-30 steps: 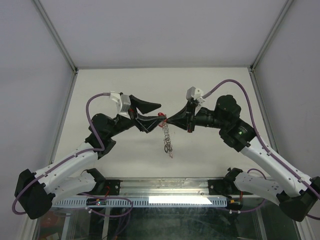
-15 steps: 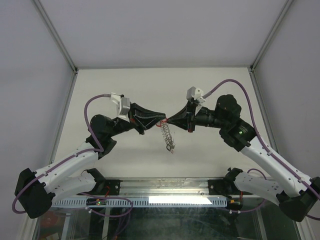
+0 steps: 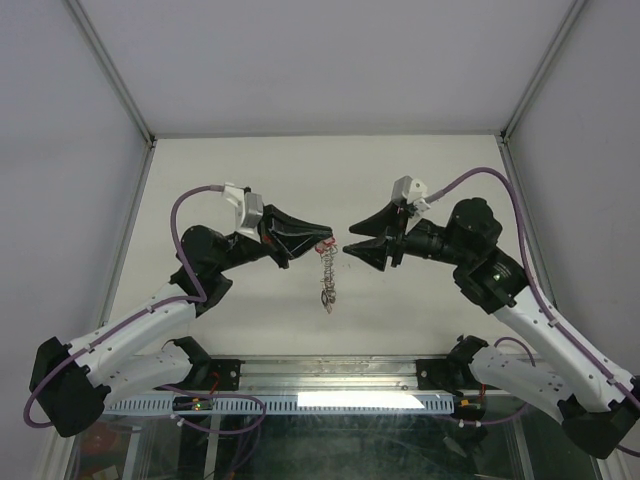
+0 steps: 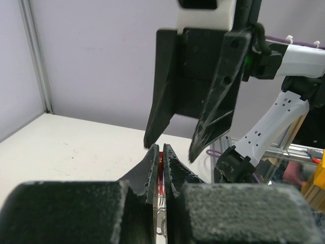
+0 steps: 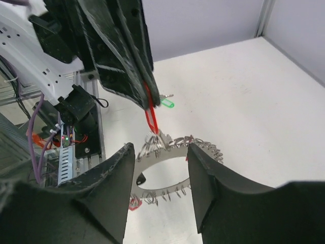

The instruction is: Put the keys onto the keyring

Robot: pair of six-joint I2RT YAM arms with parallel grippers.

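Left tool: my left tool [image 3: 318,240] is pressed together on a small key with a long red plastic head [image 5: 150,114], up in the air over the middle of the desk [image 3: 430,170].
Grip: in the left wrist view, only a thin red strip of the red key shows between my two fingers.
Keyring: the grey metal keyring [image 5: 175,146], fringed all round with small silvery keys, hangs below the red key, where the key's metal end meets the ring's top. I cannot tell whether the key is threaded on or only hooked there.
Ring, from above: it hangs edge-on, straight down from my left fingertips, clear of the desk.
Ring's low end: a small red piece [image 5: 133,204] sits at the bottom of the keyring.
Right tool: my right tool [image 3: 348,238] is spread, with nothing between its fingers. It sits just to the right of my left fingertips, level with them and not touching.
Green key: a tiny key with a green plastic head [image 5: 168,103] lies flat on the desk. I see the green key only in the right wrist view, past my left tool's fingers and apart from the ring.
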